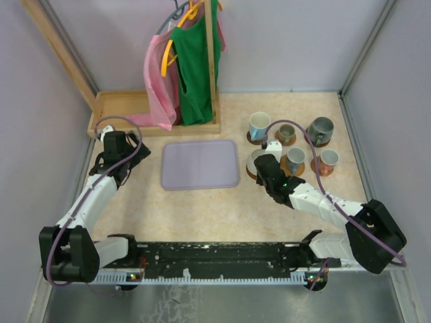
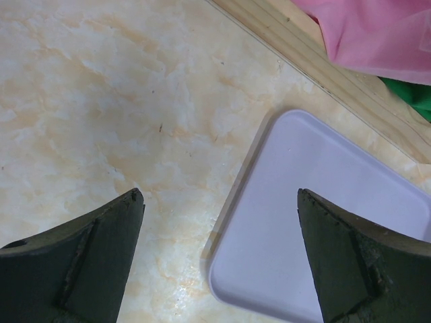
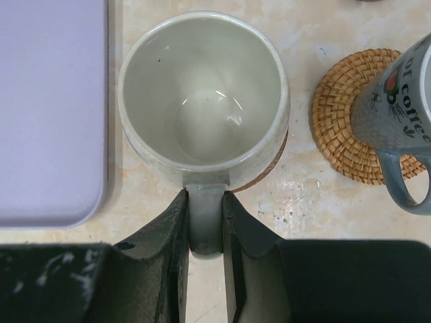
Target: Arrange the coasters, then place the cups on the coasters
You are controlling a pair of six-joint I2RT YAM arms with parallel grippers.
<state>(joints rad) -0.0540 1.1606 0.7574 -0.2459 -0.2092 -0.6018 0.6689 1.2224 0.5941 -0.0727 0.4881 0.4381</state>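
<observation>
Bare marbled worktop (image 1: 202, 208) lies open between the lavender rectangular tray (image 1: 200, 164) and the arm bases, and beneath the wide-spread left hand (image 2: 219, 195). The wooden rack (image 1: 121, 106) with hanging pink and green garments (image 1: 192, 74) walls off the back left. At right, six ceramic mugs (image 1: 287, 133) stand crowded with narrow gaps. The right hand (image 3: 204, 202), clamped on the pale round mug (image 3: 202, 87), fills the strip beside the tray. A bare gap separates that mug from the woven round coaster (image 3: 337, 128).

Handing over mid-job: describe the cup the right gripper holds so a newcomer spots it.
Start at the flat lavender rectangular tray mid-table; right of it stands a cluster of six ceramic cups. Yours is the pale grey-white mug nearest the tray, the only one with the right gripper clamped on its handle.
</observation>
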